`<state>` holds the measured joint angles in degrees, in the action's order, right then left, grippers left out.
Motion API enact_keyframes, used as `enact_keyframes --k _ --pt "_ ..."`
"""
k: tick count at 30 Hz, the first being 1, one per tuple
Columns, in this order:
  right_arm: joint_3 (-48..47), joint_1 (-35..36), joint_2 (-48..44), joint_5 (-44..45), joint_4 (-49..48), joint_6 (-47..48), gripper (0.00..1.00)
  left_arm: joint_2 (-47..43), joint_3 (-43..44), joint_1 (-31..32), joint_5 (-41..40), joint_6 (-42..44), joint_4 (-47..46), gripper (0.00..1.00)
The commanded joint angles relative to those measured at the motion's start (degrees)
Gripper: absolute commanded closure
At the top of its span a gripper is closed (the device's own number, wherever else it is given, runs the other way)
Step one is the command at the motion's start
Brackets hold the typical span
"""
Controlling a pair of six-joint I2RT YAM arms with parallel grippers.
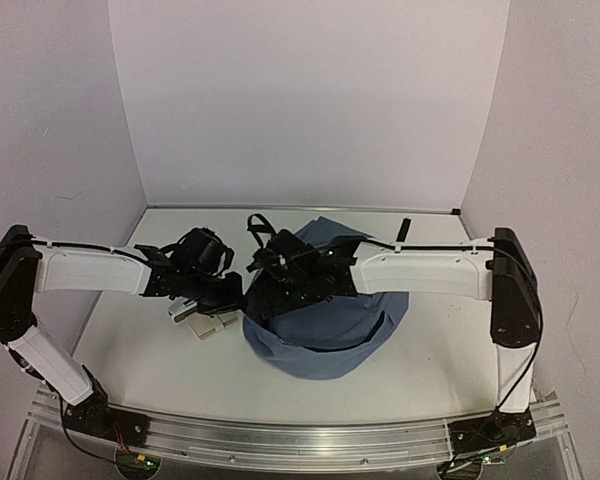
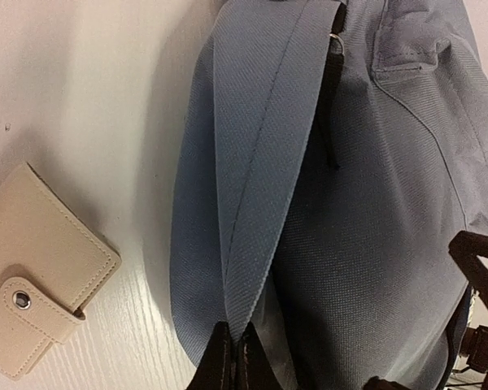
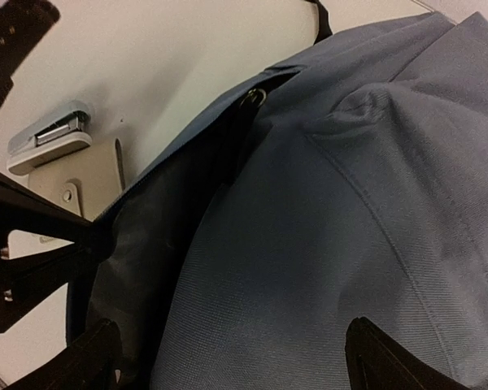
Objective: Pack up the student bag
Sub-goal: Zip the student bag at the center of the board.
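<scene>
The student bag [image 1: 330,325], a soft grey-blue backpack, lies on the table between both arms. In the left wrist view my left gripper [image 2: 234,348] is shut on the edge of the student bag [image 2: 260,162], pinching a fold of blue fabric beside the dark lining at its mouth. My right gripper [image 3: 232,357] stands open just over the student bag [image 3: 325,227], one finger at the dark lining and the other on the outer fabric, with nothing held. From above, the left gripper [image 1: 230,293] and right gripper [image 1: 272,290] meet at the bag's left rim.
A beige snap wallet [image 2: 32,280] lies on the white table [image 2: 122,97] just left of the bag, with a grey stapler [image 3: 53,134] beside it. Black straps [image 1: 263,228] trail behind the bag. White walls close in the back and sides.
</scene>
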<state>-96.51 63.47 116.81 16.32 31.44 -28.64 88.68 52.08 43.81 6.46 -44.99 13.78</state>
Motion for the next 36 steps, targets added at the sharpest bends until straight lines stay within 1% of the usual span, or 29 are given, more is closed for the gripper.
enact_keyframes --k 1,4,5,7,11,14,18,21,22,25,28,30,34,36 --pt "-4.63 1.16 3.71 3.04 2.66 -2.42 0.10 -1.32 -1.74 -0.04 0.51 -0.70 -2.30 1.00" --pt "-6.83 2.11 6.66 5.17 4.97 -3.00 0.11 -1.66 -2.30 -0.04 0.83 -0.87 -2.95 1.00" --pt "-7.60 2.26 7.94 6.99 6.17 -3.53 0.13 -1.73 -2.41 -0.04 0.91 -0.82 -2.96 1.00" --pt "-9.22 2.46 9.74 9.81 8.95 -4.53 0.20 -1.91 -2.56 -0.04 0.96 -0.76 -2.98 1.00" --pt "-10.10 2.45 9.83 13.24 11.01 -6.52 0.50 -2.45 -3.01 -0.04 0.65 -0.77 -3.11 1.00" --pt "-10.43 2.40 9.15 14.93 11.06 -6.90 0.63 -2.84 -3.34 -0.04 0.41 -0.82 -3.24 1.00" --pt "-10.33 1.73 8.55 14.76 11.18 -7.32 0.80 -2.90 -3.76 -0.04 0.22 -1.12 -3.56 1.00" --pt "-9.12 0.67 7.38 14.63 11.17 -8.01 0.98 -3.03 -4.09 -0.04 0.21 -1.29 -3.69 1.00" --pt "-8.62 0.33 6.55 14.45 11.13 -8.37 1.00 -3.07 -4.21 -0.05 0.13 -1.32 -3.69 1.00" --pt "-6.01 -0.95 3.16 11.30 9.27 -8.60 1.00 -3.16 -4.12 -0.04 -0.16 -1.31 -3.34 1.00" --pt "-0.60 -2.60 -1.71 4.38 2.49 -8.19 1.00 -3.38 -3.28 -0.02 -0.55 -0.79 -2.88 0.99" --pt "3.20 -3.96 -4.59 -0.63 -2.63 -8.23 1.00 -3.97 -2.41 -0.04 -1.06 -0.11 -2.81 0.94" --pt "9.17 -6.32 -9.10 -10.67 -11.08 -9.13 1.00 -5.87 0.29 -0.04 -1.89 1.68 -2.55 0.77" --pt "11.06 -7.20 -10.55 -13.50 -13.99 -9.73 1.00 -6.83 2.18 -0.05 -2.11 2.18 -1.94 0.70"
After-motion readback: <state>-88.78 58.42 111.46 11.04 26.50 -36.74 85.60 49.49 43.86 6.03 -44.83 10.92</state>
